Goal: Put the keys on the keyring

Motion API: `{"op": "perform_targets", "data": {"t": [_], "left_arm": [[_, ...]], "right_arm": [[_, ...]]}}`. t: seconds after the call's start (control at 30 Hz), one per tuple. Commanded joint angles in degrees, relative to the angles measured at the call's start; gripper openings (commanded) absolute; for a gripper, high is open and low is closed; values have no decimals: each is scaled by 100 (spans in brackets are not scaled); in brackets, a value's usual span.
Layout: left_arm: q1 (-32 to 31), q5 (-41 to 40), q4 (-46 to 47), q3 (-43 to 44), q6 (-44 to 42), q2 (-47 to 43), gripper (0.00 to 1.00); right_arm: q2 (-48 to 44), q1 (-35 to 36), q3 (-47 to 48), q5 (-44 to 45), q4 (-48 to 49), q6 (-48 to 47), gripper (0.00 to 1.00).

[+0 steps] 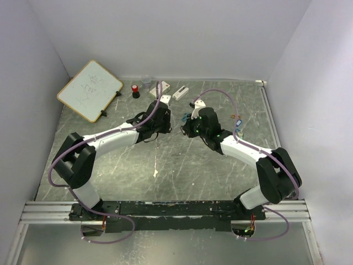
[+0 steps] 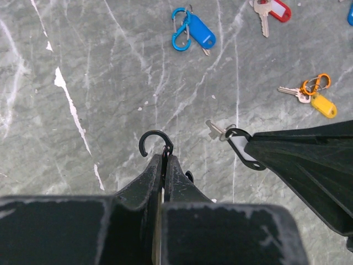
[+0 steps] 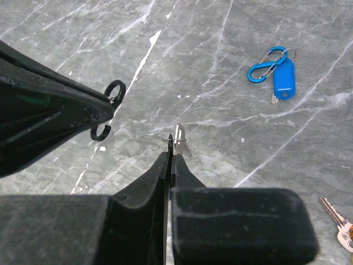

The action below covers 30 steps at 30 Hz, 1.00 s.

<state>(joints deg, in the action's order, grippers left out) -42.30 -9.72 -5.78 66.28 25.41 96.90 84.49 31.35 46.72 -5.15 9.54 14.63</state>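
Left end effector (image 2: 165, 159): fingers are pressing together, pinching a black carabiner clip (image 2: 156, 142) by its lower part. The hooked top is sticking out past the fingertips, and the opening is facing left in the left wrist view.

Right end effector (image 3: 170, 159): fingers are also pressing together, pinching a black-tagged key (image 2: 242, 150) by the tag. The silver blade is pointing out beyond the tips.

Clip and key are hanging near each other but apart, not touching, over the middle of the grey marbled tabletop (image 2: 71, 83) between the two arms. How high they are above the surface cannot be told.

The other keys are lying loose on the tabletop beyond the pair:
- a blue-tagged key (image 2: 199, 33) joined to a blue carabiner (image 2: 179, 30)
- a red-tagged key (image 2: 274, 10) at the frame edge
- a yellow-tagged key (image 2: 322, 105) with an orange carabiner (image 2: 315, 84)

In the overhead view, a whiteboard (image 1: 90, 90) is lying tilted in the far left corner. A red-capped cylinder (image 1: 135, 90) and two white blocks (image 1: 180, 93) are standing along the far edge.
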Motion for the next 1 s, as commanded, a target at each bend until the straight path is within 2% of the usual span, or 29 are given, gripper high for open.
{"op": "perform_targets", "data": {"t": [0.0,0.97], "left_arm": [[-151,131,143,174,91,-68,7],[-397,-179,277,409,113,391,7]], "right_arm": [[-46,2,123,24,101,57,0],[-66,5,230,65,39,48,0]]}}
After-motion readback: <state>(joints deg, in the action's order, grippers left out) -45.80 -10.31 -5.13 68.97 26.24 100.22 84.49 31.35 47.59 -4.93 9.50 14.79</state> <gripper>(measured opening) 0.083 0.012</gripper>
